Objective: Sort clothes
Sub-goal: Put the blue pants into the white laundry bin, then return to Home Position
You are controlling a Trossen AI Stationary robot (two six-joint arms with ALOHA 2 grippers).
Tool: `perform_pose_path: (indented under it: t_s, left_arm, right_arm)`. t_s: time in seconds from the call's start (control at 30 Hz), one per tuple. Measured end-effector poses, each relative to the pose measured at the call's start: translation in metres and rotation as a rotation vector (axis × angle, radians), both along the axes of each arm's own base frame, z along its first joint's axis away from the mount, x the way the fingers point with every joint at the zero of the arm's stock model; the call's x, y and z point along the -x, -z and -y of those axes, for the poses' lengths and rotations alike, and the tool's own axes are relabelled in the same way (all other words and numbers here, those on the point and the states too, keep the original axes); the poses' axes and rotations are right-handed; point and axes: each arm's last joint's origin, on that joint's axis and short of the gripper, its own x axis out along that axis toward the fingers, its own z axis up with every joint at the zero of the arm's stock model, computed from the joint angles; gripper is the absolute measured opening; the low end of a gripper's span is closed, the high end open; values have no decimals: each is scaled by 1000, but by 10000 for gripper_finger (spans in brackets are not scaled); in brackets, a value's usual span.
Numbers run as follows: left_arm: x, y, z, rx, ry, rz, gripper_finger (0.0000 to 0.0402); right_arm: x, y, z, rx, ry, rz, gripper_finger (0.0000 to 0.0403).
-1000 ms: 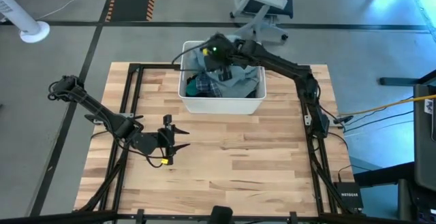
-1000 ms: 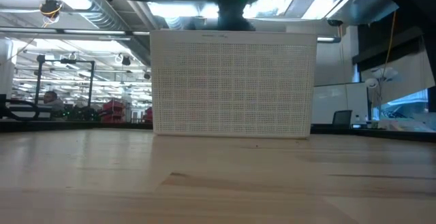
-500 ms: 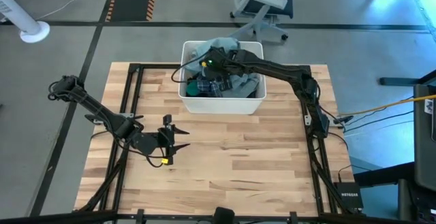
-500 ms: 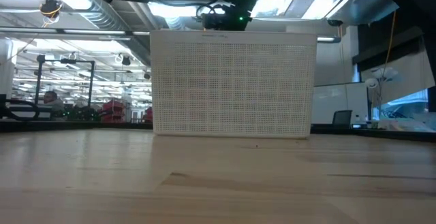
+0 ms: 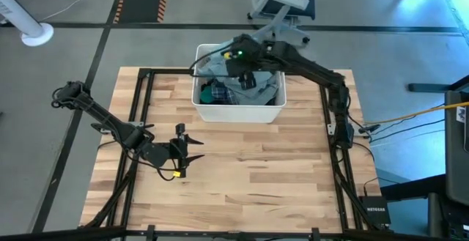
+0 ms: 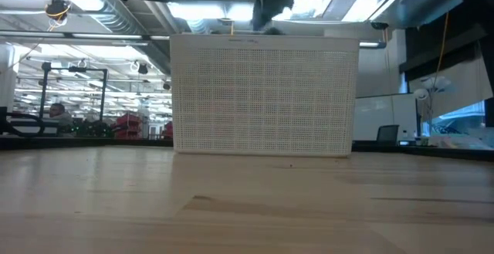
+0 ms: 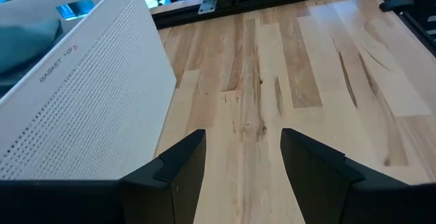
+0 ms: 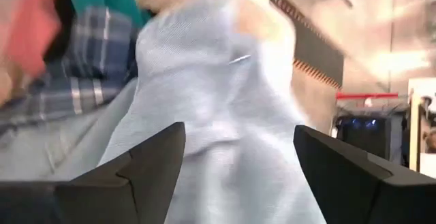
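Note:
The clothes (image 5: 260, 91) lie heaped in a white bin (image 5: 238, 113) at the table's far middle. In the heap are a light blue-grey piece (image 8: 211, 101), a blue plaid shirt (image 8: 82, 67), and teal and pink pieces. My right gripper (image 5: 248, 76) hangs open above the heap. In the right wrist view (image 8: 238, 142) the light piece shows beyond the gap between its fingers. In the low view it stands above the bin's rim (image 6: 262, 38). My left gripper (image 5: 194, 150) waits open over bare wood at the table's left, pointing toward the table's right, past the bin's front.
The bin's perforated front wall (image 6: 262, 96) hides its contents in the low view. Bare wooden table (image 5: 249, 168) spreads in front of the bin and to its sides. A black frame rail (image 5: 143, 102) runs along the table's edges. An office chair (image 5: 282, 6) stands beyond the far edge.
My right gripper dipped into the bin, then rose again above the rim and shifted slightly toward the table's right. Its fingers have opened wide. The clothes remain in the bin.

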Motion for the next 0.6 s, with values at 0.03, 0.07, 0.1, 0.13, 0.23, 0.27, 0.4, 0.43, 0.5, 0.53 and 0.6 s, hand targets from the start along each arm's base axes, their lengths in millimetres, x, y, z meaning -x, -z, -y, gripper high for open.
perform_pose_path:
  t_s: [0.03, 0.07, 0.1, 0.13, 0.23, 0.27, 0.4, 0.43, 0.5, 0.53, 0.6]
  left_arm:
    - [0, 0, 0, -3, 2, 2, 187]
    - [0, 0, 0, -6, 4, 4, 187]
    - [0, -1, 0, -6, 5, 5, 187]
    - [0, -1, 0, -5, 4, 6, 187]
    - [0, 0, 0, -5, 5, 5, 187]
    - [0, 0, 0, -7, 5, 5, 187]
    - [-1, -2, 1, -24, 19, 14, 187]
    - [0, -2, 2, -22, 21, 16, 187]
    - [0, -2, 3, -18, 23, 15, 187]
    - [0, -2, 3, -11, 22, 16, 187]
    - [1, -2, 3, -2, 21, 19, 187]
  right_arm:
    - [3, -8, -4, 3, -9, 27, 294]
    - [5, -15, -6, 2, -17, 45, 295]
    - [8, -19, -10, -3, -28, 48, 295]
    - [11, -22, -13, -10, -37, 43, 295]
    - [26, -35, -27, -20, -48, 51, 296]
    - [35, -44, -32, -21, -49, 65, 296]
    - [66, -70, -50, -32, -45, 112, 296]
    - [72, -73, -55, -40, -43, 115, 296]
    - [82, -79, -65, -52, -49, 127, 296]
    - [88, -81, -70, -56, -57, 130, 296]
    - [101, -85, -81, -65, -72, 143, 296]
